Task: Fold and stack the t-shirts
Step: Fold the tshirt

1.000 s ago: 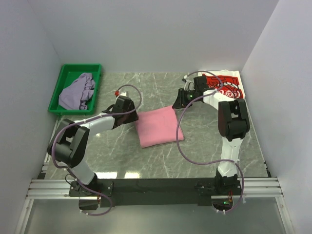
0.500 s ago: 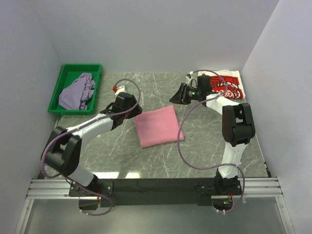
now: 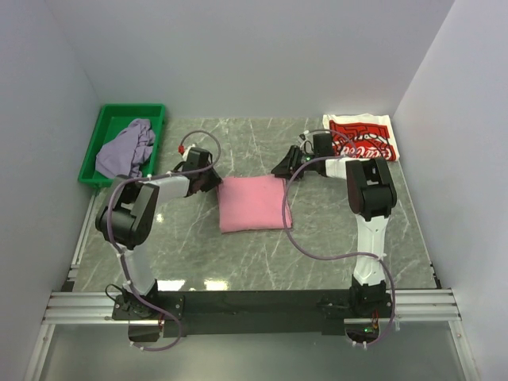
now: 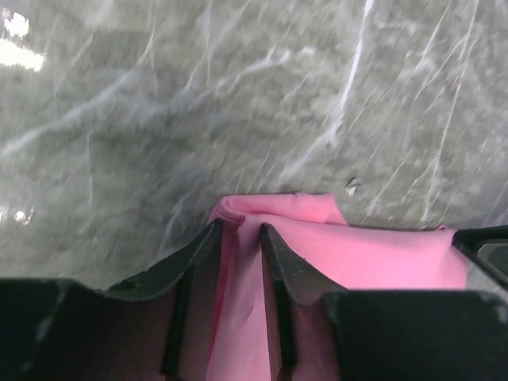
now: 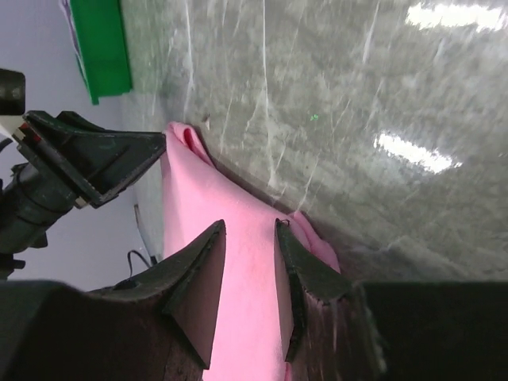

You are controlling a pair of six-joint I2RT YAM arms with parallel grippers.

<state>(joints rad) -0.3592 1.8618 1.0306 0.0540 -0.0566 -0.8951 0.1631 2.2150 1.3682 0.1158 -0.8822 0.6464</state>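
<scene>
The pink t-shirt (image 3: 252,204) lies folded into a square in the middle of the table. My left gripper (image 3: 213,181) is at its far left corner. In the left wrist view the gripper (image 4: 240,228) is closed to a narrow gap on a fold of the pink cloth (image 4: 373,254). My right gripper (image 3: 282,169) is at the far right corner. In the right wrist view it (image 5: 250,224) is part open at the pink edge (image 5: 206,198). The white Coca-Cola t-shirt (image 3: 361,139) lies folded at the far right. The lavender-grey t-shirt (image 3: 127,148) is crumpled in a tray.
A green tray (image 3: 157,119) stands at the far left and holds the lavender-grey shirt. White walls enclose the table on three sides. The left arm's gripper body (image 5: 87,163) shows in the right wrist view, close across the pink shirt.
The pink t-shirt has turned from tilted to square with the table and shifted slightly left. Both grippers moved with its far corners, the right one shifting slightly left.
</scene>
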